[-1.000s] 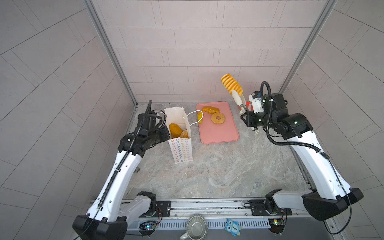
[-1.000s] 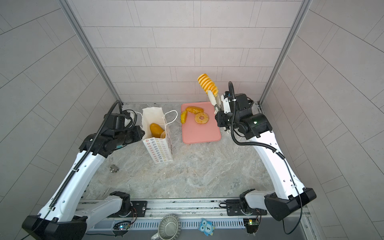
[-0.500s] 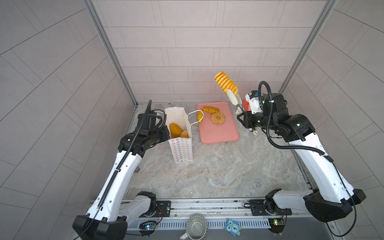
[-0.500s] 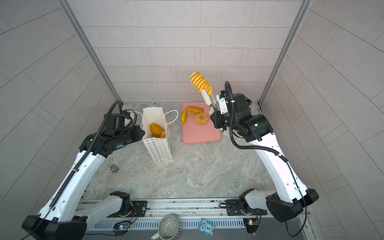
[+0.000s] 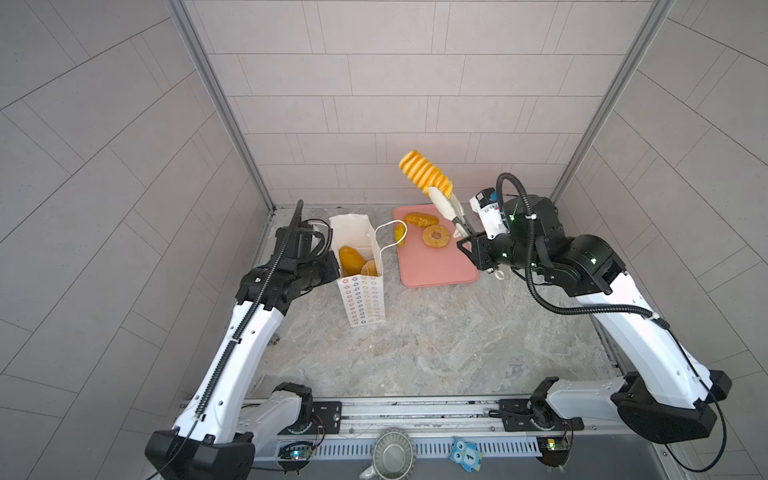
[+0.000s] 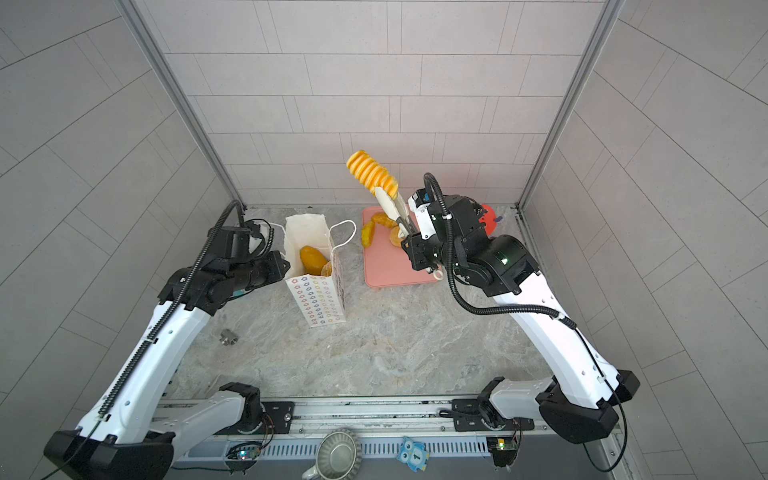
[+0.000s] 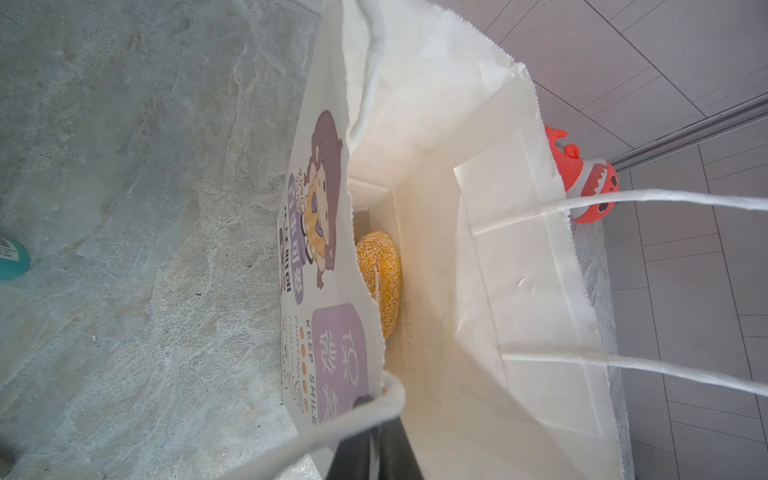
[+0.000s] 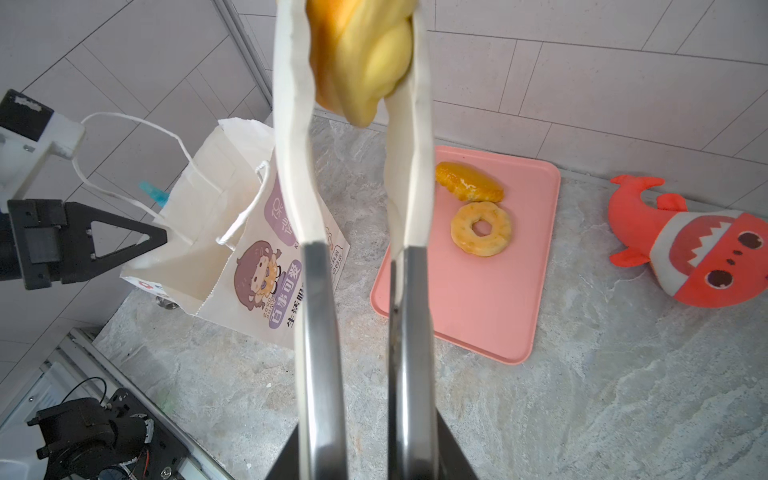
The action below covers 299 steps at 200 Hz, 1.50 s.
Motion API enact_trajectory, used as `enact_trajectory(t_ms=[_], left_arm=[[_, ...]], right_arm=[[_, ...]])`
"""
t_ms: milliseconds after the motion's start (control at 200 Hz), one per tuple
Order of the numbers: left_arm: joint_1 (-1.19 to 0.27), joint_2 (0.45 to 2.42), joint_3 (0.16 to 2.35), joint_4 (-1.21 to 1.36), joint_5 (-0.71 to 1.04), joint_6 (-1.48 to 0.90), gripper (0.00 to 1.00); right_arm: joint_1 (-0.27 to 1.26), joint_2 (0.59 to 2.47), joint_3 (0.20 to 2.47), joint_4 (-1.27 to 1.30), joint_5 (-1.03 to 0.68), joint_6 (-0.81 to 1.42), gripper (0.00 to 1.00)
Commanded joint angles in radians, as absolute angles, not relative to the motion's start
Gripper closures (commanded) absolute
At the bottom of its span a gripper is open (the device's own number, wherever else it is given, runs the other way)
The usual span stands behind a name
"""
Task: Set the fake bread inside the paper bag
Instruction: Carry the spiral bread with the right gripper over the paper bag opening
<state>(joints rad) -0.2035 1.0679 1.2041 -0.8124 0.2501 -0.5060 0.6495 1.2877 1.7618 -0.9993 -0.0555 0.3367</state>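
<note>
Swung across from the right, the ridged roll [image 5: 424, 173] now hangs nearer the bag than a second ago, in mid-air above the far end of the tray; the left arm and the bag have stayed put. On the marble table [image 5: 436, 345] the paper bag [image 5: 363, 295] stands upright and open, left of centre, its flowered narrow side facing the camera in both top views. The left gripper [image 8: 151, 241] is closed on the bag's rim, on the side away from the tray. Just beside the bag lies the flat pink tray [image 5: 436, 266], and a red plush shark [image 8: 698, 253] lies near the back wall, right of the tray. The right gripper [image 5: 467, 243] is clamped on the steel handles of a pair of tongs [image 5: 446, 205], whose white tips pinch one end of the roll. Inside the bag sit a smooth golden loaf [image 5: 351, 257] and a sugared ring [image 7: 380, 282]. On the tray's far end lie a long loaf [image 5: 420, 219] and a ring doughnut [image 5: 436, 237], just beside each other, with a curved yellow piece [image 6: 367, 235] at the tray edge nearest the bag.
</note>
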Motion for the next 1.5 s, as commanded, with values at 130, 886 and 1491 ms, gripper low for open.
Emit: enact_trajectory(t_ms=[130,886,1491], left_arm=[[-0.206,1.051,1.221,-0.796,0.256,-0.512,0.9],[-0.206,1.043,1.214,-0.797,0.25,-0.517,0.89],[-0.206,1.035,1.209,-0.798,0.246,-0.517,0.89]], right_arm=[[0.732,1.302,1.822,-1.006,0.061,0.312,0.66],[0.988,1.436,1.983,-1.185,0.347,0.229,0.66],[1.088,1.575,2.112,-1.325,0.46,0.222,0.65]])
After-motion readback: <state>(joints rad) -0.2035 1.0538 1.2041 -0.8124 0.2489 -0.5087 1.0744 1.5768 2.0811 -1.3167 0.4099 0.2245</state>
